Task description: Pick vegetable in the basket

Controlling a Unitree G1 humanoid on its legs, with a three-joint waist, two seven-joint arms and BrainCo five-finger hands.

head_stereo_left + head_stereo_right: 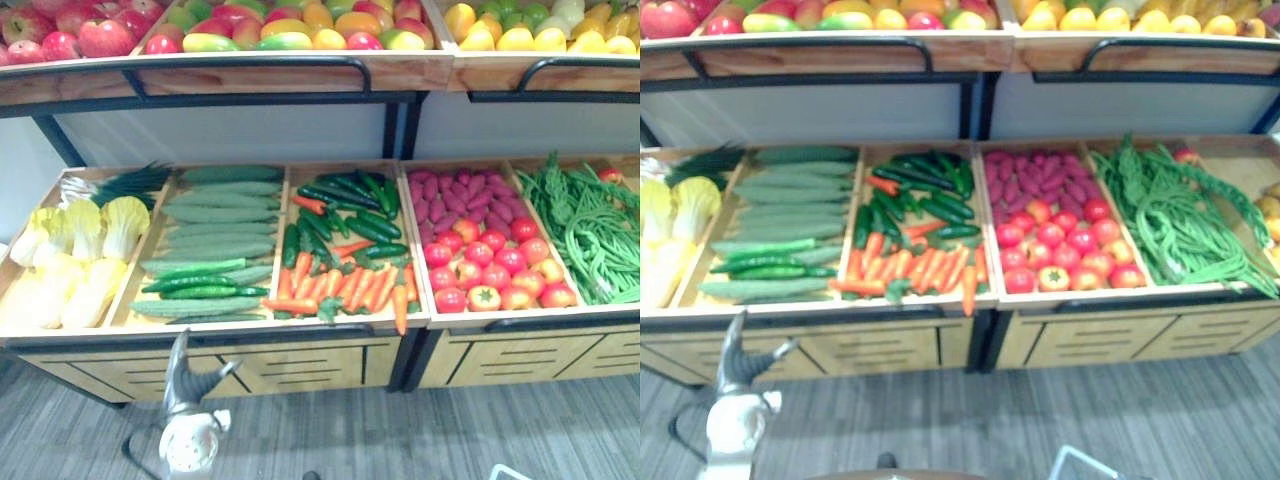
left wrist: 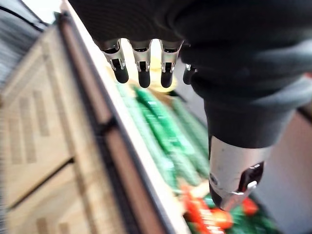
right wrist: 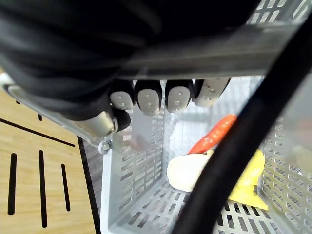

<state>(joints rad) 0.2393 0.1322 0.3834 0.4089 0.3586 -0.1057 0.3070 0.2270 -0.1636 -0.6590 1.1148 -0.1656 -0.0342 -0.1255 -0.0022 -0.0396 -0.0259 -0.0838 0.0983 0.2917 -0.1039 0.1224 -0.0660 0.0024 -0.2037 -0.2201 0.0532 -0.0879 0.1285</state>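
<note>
My left hand [image 1: 188, 385] hangs open and empty in front of the stand's lower left edge, fingers pointing up towards the cucumbers [image 1: 215, 235]; the left wrist view shows its fingers [image 2: 141, 66] straight. My right hand [image 3: 146, 97] has its fingers curled round the handle of a white slotted basket [image 3: 141, 161]. Inside the basket lie a carrot [image 3: 214, 135], a pale vegetable [image 3: 187, 170] and a yellow one [image 3: 251, 180]. On the stand, carrots [image 1: 345, 288] lie under dark green peppers [image 1: 350, 205].
Further wooden bins hold cabbages [image 1: 75, 255], tomatoes [image 1: 495, 270], purple tubers [image 1: 465, 195] and green beans [image 1: 590, 230]. An upper shelf [image 1: 250, 70] of fruit overhangs the back. A corner of the basket [image 1: 1080, 465] shows at the bottom edge over the grey floor.
</note>
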